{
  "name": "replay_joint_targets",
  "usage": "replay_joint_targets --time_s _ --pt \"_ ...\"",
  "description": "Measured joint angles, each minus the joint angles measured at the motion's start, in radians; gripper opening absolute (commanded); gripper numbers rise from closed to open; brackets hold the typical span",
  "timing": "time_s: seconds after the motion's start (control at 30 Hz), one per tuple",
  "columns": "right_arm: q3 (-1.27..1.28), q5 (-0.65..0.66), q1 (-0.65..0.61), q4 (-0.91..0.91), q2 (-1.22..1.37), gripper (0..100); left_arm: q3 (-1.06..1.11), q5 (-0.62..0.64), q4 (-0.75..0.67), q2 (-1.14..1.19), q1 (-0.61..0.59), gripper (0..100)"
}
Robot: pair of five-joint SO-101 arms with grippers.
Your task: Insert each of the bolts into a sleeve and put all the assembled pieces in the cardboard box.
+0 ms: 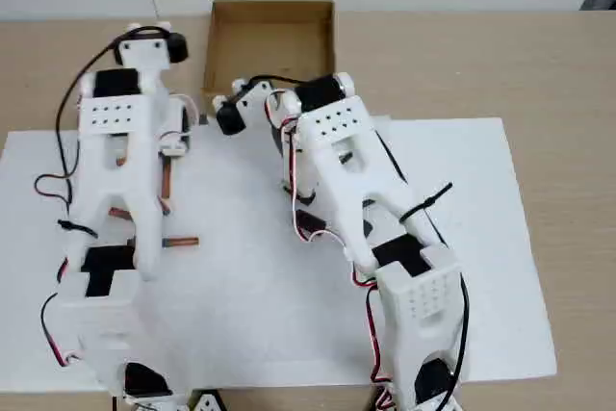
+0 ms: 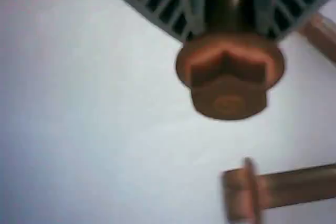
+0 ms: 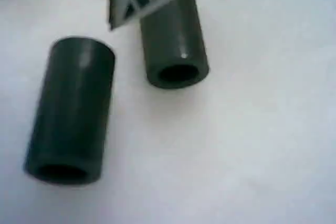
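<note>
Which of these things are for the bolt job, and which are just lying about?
For the job:
- bolt held in the left claw
- loose bolt
- sleeve
- second sleeve
- cardboard box

Just there:
- white sheet
- wooden table

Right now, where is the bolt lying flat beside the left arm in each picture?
High view: bolt on the sheet, beside the left arm.
Left wrist view: likely the bolt lying near the held bolt.
Right wrist view: a loose sleeve on the sheet instead.
Shared landmark: the white sheet.
</note>
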Motion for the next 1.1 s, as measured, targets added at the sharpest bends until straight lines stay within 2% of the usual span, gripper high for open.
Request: replay_joint_targets --time_s 0.43,0.77,0.97,1.1 --pt "0.000 0.014 -0.046 -0.066 0.071 14.4 0.000 0.002 0.000 0.000 -0.098 0" --pt "0.000 0.018 -0.040 -0.101 0.137 14.2 0.000 0.002 0.000 0.000 -0.100 0" --pt "-0.021 0.018 -0.021 -0.109 0.172 0.2 0.000 0.002 0.000 0.000 -0.101 0" --pt "-0.031 0.018 -0.017 -0.114 0.181 0.7 0.000 0.002 0.000 0.000 -0.101 0"
